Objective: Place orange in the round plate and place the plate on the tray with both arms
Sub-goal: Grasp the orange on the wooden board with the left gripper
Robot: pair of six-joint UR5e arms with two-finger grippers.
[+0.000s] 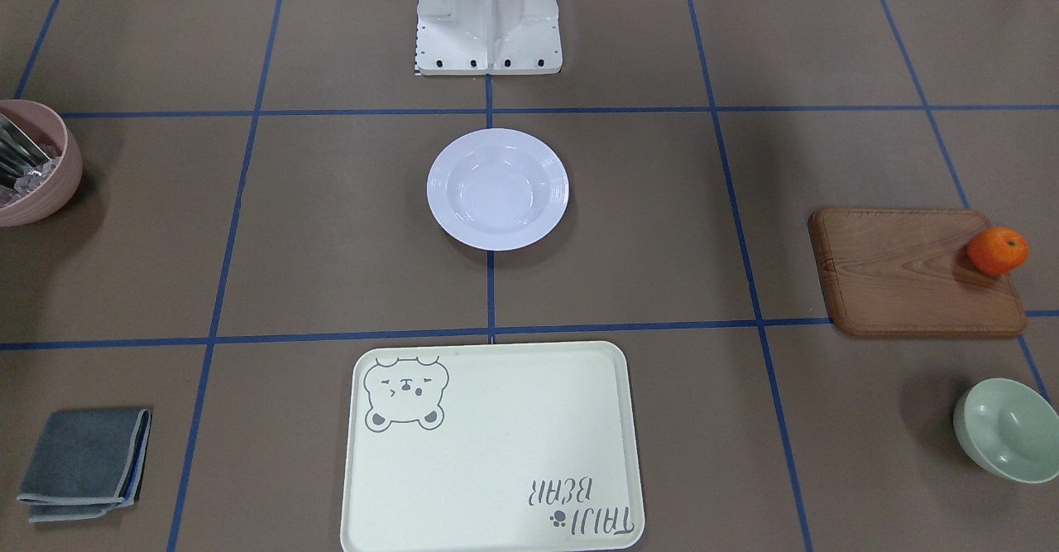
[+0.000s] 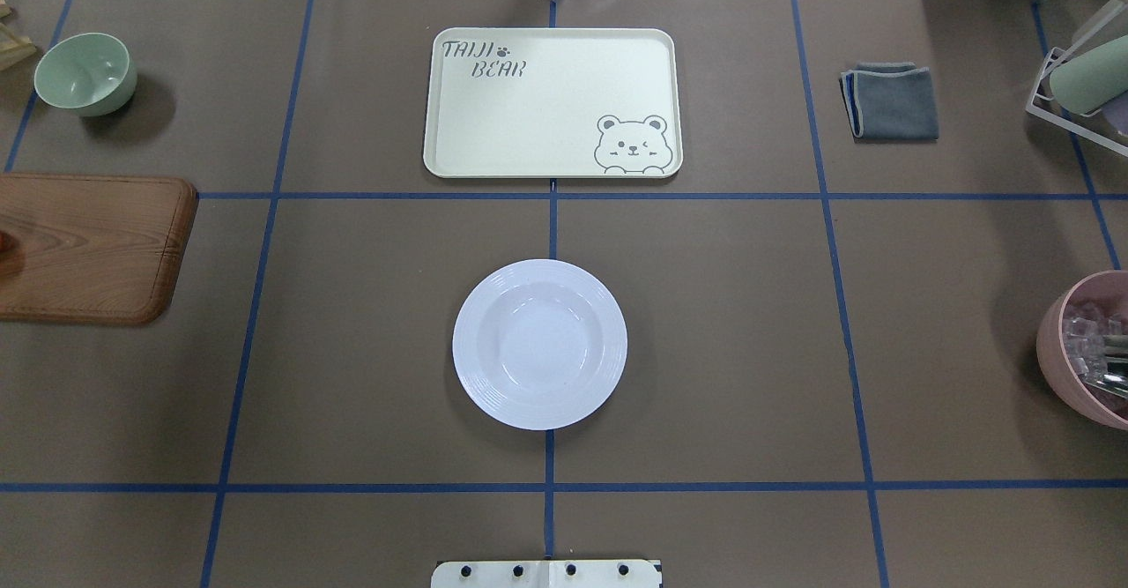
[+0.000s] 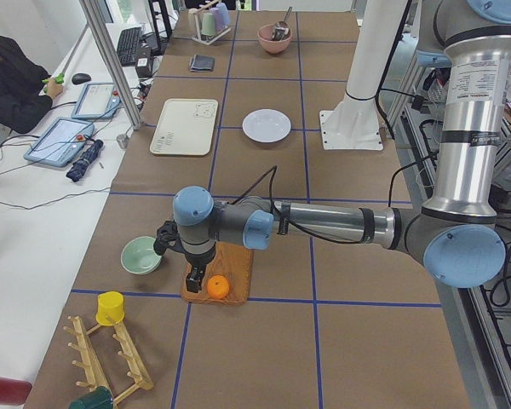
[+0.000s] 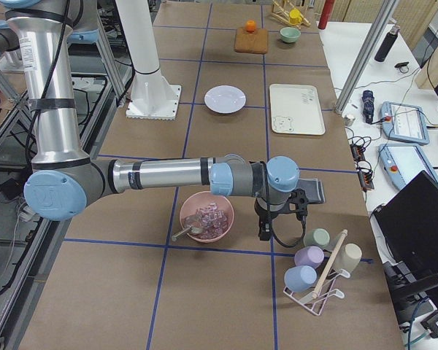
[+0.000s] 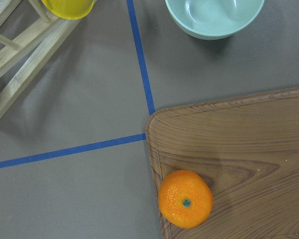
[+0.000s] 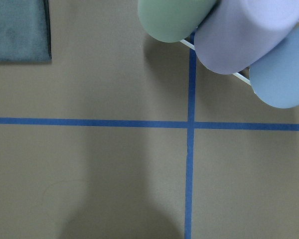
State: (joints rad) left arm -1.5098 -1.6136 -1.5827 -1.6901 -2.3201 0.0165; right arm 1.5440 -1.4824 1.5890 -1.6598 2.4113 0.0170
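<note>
**Orange on the board's corner, left gripper poised beside it**

The left gripper (image 3: 195,279) hangs fingers-down over the wooden board (image 1: 902,275). The orange (image 5: 185,199) lies just beside it, at about 4 o'clock in the left side view. Only that distant view shows the fingers, so I cannot tell whether they are spread or closed, but they do not touch the fruit. In the left wrist view the orange sits near 6 o'clock, stem dot up, right on the board's edge by a rounded corner.

The right gripper (image 4: 265,230) points down at the table, with the pink bowl (image 4: 206,216) at its 9 o'clock in the right side view. Its finger state also cannot be read. Its wrist camera sees only tape lines, a corner of the grey cloth (image 6: 19,30) and three lying cups (image 6: 239,30) (green, lilac, blue).

The round plate (image 2: 539,344) lies empty at the table's middle. The tray (image 2: 546,103), also bare, lies at its 12 o'clock in the overhead view, apart from it. The pale-green bowl (image 2: 85,72) is empty. The pink bowl holds clear cube-like pieces and a metal utensil.

In the overhead view the board is cut off at 9 o'clock, and the orange shows only as a blurred sliver there.
</note>
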